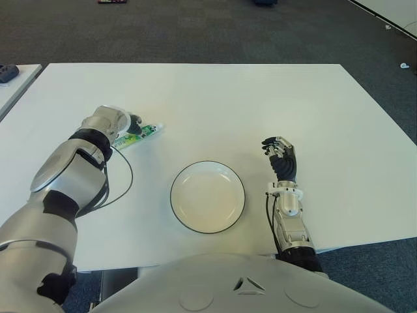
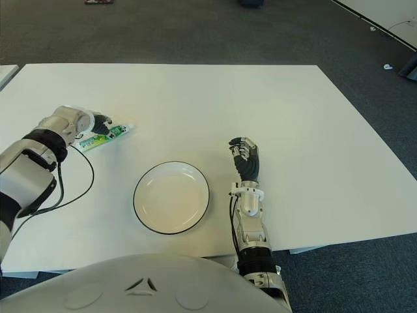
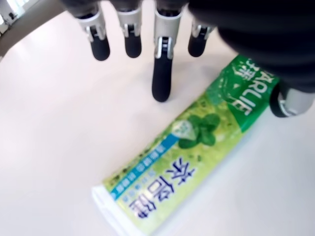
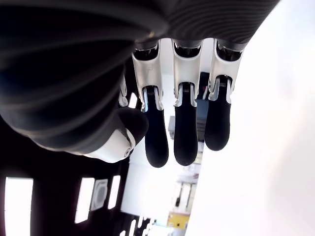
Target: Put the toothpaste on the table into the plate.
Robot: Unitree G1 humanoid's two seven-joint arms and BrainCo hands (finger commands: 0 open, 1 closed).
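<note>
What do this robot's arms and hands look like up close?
Both arms are silver-grey shells with black joints. A thin black cable loops beside the left arm. The left hand and the right hand are dark, and the fingers have silver-white knuckle segments and black rubbery tips.

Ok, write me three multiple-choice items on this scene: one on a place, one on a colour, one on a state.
1. Where does the toothpaste lie?
A. On the table, to the left of the plate
B. In the plate
C. On the floor

2. What colour is most of the tube?
A. Red
B. Green
C. Black

3. What is the left hand doing?
A. Holding the plate
B. Carrying the tube in the air
C. Over the tube, fingers spread, no grasp

Key: 1 A, the plate is empty. 2 B, the wrist view shows green print. 3 C, the tube lies flat under open fingers; the right hand shows right of the plate.
</note>
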